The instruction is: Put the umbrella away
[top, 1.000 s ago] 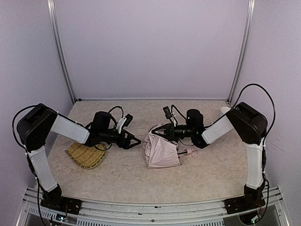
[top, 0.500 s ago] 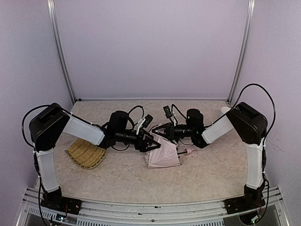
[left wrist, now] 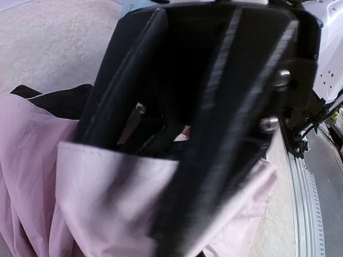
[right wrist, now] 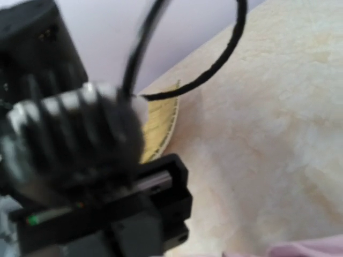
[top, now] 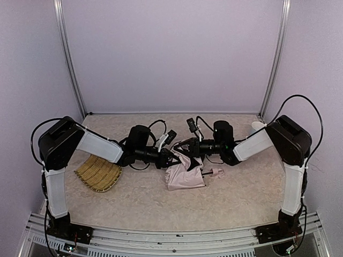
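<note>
Umbrella [top: 185,175]: one, and it's lying folded on the surface [top: 236,198] about mid-way across, pale pink canopy bunched up.
Handle [top: 217,172]: one small whitish knob, sticking out to the right of the canopy on a thin black shaft.
Arms: two, both reaching inward and low, meeting over the canopy's upper edge.
Left end effector [top: 172,159]: right at the canopy's upper left corner. Its fingers [left wrist: 230,118] are pressed together and, in the blurred wrist view, look to be pinching a fold of pink fabric that drapes across their tips.
Right end effector [top: 184,145]: just above the canopy's top edge. Its fingers are slightly spread, though its own view is a blur.
Woven tray [top: 98,175]: one, flat on the surface under the left arm, well apart from the umbrella.
</note>
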Tool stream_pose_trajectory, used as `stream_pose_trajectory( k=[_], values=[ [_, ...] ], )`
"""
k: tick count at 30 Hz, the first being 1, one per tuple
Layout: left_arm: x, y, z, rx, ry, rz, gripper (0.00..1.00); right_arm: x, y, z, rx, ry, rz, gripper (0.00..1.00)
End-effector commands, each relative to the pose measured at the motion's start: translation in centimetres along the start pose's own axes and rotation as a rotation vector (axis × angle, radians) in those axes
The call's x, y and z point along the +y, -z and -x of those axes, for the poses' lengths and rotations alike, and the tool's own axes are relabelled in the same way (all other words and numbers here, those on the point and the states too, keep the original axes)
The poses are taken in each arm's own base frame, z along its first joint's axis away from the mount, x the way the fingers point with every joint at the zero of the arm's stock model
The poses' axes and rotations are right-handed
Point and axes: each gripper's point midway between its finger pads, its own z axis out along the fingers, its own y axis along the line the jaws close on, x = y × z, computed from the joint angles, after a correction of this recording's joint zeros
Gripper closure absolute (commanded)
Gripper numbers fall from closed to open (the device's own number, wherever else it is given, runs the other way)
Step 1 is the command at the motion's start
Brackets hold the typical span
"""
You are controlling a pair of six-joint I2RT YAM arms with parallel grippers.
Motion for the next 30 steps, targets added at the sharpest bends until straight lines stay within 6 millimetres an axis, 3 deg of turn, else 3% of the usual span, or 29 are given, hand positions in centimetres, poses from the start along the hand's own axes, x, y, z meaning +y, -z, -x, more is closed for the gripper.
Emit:
stream_pose_trajectory(
  k=[1,5,11,16,19,23,30],
  values=[
    [1.7,0.1,-1.2,0.015,0.023,0.035,1.00,-0.1,2.8,3.1,0.033,0.110,-0.179,0.63],
    [4.2,0.0,-1.6,0.032,0.054,0.111,1.00,-1.1,5.4,2.2,0.158,0.170,-0.354,0.52],
    [7.6,-1.0,-3.4,0.118,0.130,0.204,1.00,-0.9,7.1,-1.6,0.251,0.130,-0.361,0.47],
    [8.9,-1.7,-6.8,0.244,0.159,0.234,1.00,1.5,7.2,-0.8,0.227,0.183,-0.293,0.46],
    [8.7,-2.2,-8.7,0.311,0.165,0.215,1.00,3.7,6.8,-0.5,0.253,0.333,-0.268,0.46],
    [8.4,-2.6,-10.1,0.363,0.165,0.188,1.00,5.5,5.8,-2.5,0.373,0.628,-0.238,0.41],
    [8.5,-2.6,-10.8,0.404,0.165,0.182,1.00,4.8,4.4,-7.6,0.683,1.014,-0.239,0.22]
  ],
)
